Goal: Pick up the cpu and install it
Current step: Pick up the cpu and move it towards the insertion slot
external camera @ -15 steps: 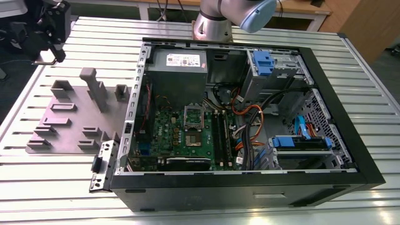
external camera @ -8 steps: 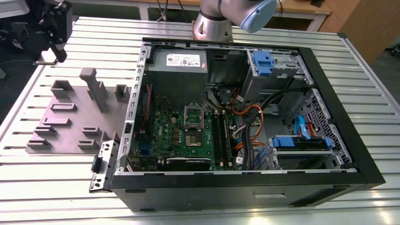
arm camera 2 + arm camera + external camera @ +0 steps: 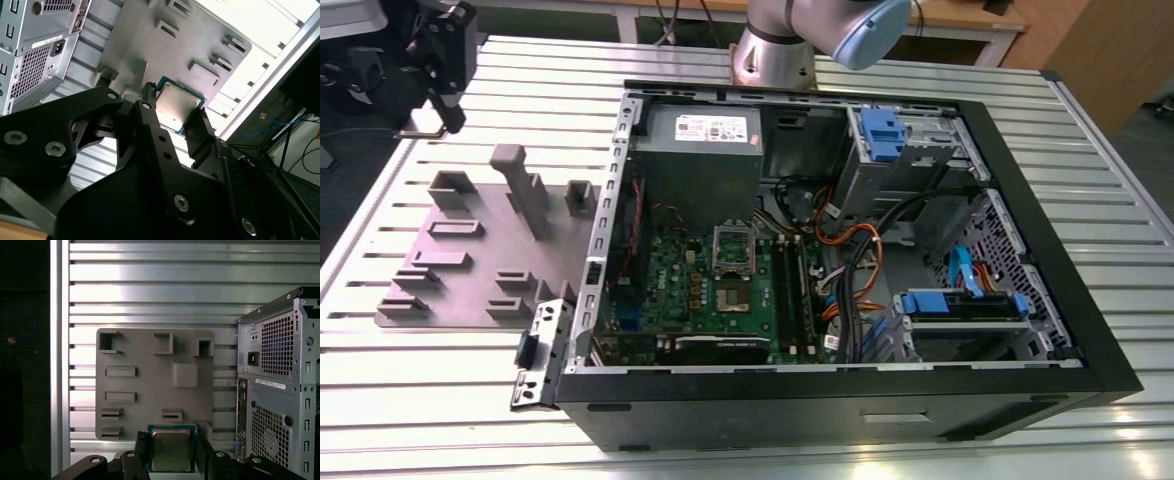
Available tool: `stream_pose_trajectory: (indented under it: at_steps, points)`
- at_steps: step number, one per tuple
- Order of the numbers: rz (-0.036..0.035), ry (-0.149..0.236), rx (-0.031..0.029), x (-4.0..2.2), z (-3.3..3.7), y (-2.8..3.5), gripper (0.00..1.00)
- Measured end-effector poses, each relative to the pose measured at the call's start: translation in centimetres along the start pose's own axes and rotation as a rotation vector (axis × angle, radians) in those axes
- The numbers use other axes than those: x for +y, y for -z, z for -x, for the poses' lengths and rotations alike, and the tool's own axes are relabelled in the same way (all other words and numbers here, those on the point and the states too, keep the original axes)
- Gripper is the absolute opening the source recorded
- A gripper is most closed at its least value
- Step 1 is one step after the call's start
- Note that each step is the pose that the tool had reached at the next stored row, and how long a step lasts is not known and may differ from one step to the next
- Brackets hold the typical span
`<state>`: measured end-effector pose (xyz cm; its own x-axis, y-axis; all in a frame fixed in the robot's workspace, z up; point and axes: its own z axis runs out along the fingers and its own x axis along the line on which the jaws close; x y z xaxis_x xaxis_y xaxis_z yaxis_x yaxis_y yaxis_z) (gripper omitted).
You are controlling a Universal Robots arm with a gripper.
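Two black fingers [image 3: 142, 455] of the pincer [image 3: 171, 454] pinch the cpu [image 3: 171, 447] by its opposite edges, one finger on each side, and we see this same hold in both wrist views. In the exterior view, the arm [image 3: 774, 60] rises from its base behind the open computer case [image 3: 1067, 370], and its black end hangs at the exterior view's far left, over the ribbed aluminium tabletop [image 3: 440, 400] beyond the grey fixture plate [image 3: 480, 270].

In the first wrist view, the pincer points straight down. We look past the chip onto the plate, which lies flat below with its slots and raised blocks. The cpu hangs over one edge of that plate and is lifted clear of it. The case's perforated rear panel stands just beside the plate.

We make out the cpu as a small flat square. Its silvery-grey metal lid has rounded corners and sits on a thin blue-green board that shows as a narrow border all round. The lid faces both cameras and catches a soft sheen.

In the exterior view, the green motherboard [image 3: 720, 300] lies inside the case, well apart from the pincer, with its silver socket frame [image 3: 734, 245] near the middle.
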<state>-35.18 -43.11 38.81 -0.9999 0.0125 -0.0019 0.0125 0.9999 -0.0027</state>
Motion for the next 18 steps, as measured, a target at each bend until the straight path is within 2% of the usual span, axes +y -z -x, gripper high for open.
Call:
stream_pose_trajectory:
  at_steps: [18]
  points:
    - [0.0,0.0,0.0001,0.01,0.75,-0.01,0.47]
